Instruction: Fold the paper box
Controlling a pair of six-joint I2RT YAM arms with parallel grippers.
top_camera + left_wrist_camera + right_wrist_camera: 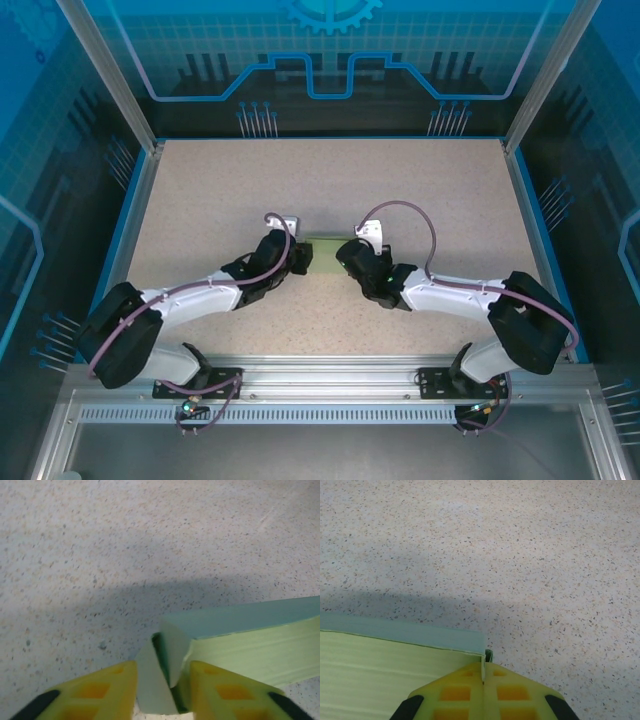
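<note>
The paper box [322,246] is a small pale mint-green rectangular box held up above the middle of the table, between both arms. My left gripper [304,258] is at its left end. In the left wrist view its yellow fingers [107,690] stand on either side of two curved end flaps [175,647] of the paper box [250,645], opening at that end with a dark gap left between the flaps. My right gripper [344,256] is at the right end. There the right gripper [483,664] is shut on a thin card edge at the corner of the box [385,665].
The speckled beige tabletop [330,180] stretches around the box on all sides. A blue rim [135,215] and metal posts border it. An aluminium rail [320,385] with the arm bases runs along the near edge.
</note>
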